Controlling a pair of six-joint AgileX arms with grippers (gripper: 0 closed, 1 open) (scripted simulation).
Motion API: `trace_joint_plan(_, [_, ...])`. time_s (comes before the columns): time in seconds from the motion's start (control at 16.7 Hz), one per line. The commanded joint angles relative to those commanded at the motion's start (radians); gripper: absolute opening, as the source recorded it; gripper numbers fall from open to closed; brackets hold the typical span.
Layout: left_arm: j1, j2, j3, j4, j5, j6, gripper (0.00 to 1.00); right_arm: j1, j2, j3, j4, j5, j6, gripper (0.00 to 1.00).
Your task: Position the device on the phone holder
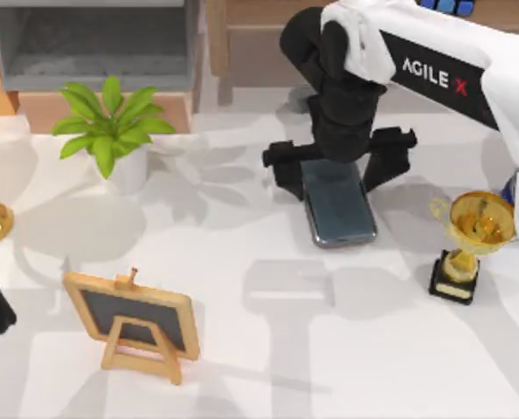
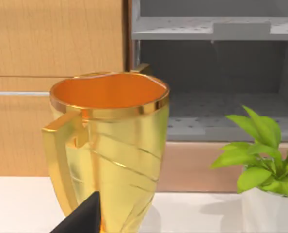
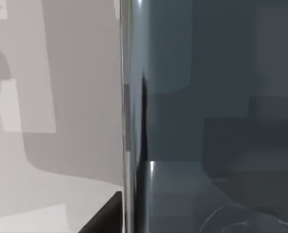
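Smartphone [image 1: 338, 209] is held by its upper end in the right gripper [image 1: 342, 144], left of the trophy [image 1: 469, 240] on the counter [image 1: 329, 349]. Right wrist view: glossy slab face right up close. The jaws are closed on the phone and have hold of it. Looks like the carrying step; next move calls for keeping the grip and moving it to the phone holder. Left arm parked at the counter's left edge, near a second gold cup [image 2: 107, 145].

the right arm reaches in from the upper right, its wrist pointing down and its right tool [image 1: 340, 170] directly above the device's [image 1: 338, 205] far end. the left arm sits far left of the device.
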Motion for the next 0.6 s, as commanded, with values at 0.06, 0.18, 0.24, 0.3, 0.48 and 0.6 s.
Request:
trace_joint_plan(0.06, [0.000, 0.000, 0.000, 0.000, 0.000, 0.000, 1.00, 0.000, -0.002, 0.011, -0.014, 0.000, -0.001, 0.00])
trace_joint_plan(0.18, [0.000, 0.000, 0.000, 0.000, 0.000, 0.000, 1.00, 0.001, -0.004, 0.019, -0.025, 0.000, -0.001, 0.00])
trace_joint_plan(0.24, [0.000, 0.000, 0.000, 0.000, 0.000, 0.000, 1.00, 0.001, -0.004, 0.019, -0.025, 0.000, -0.001, 0.00])
trace_joint_plan(0.3, [0.000, 0.000, 0.000, 0.000, 0.000, 0.000, 1.00, 0.001, 0.000, 0.018, -0.022, -0.001, 0.000, 0.00])
trace_joint_plan(0.48, [0.000, 0.000, 0.000, 0.000, 0.000, 0.000, 1.00, 0.002, -0.025, 0.026, -0.015, -0.007, -0.005, 0.00])
trace_joint_plan(0.6, [0.000, 0.000, 0.000, 0.000, 0.000, 0.000, 1.00, 0.001, -0.083, 0.023, 0.006, -0.023, -0.019, 0.00])
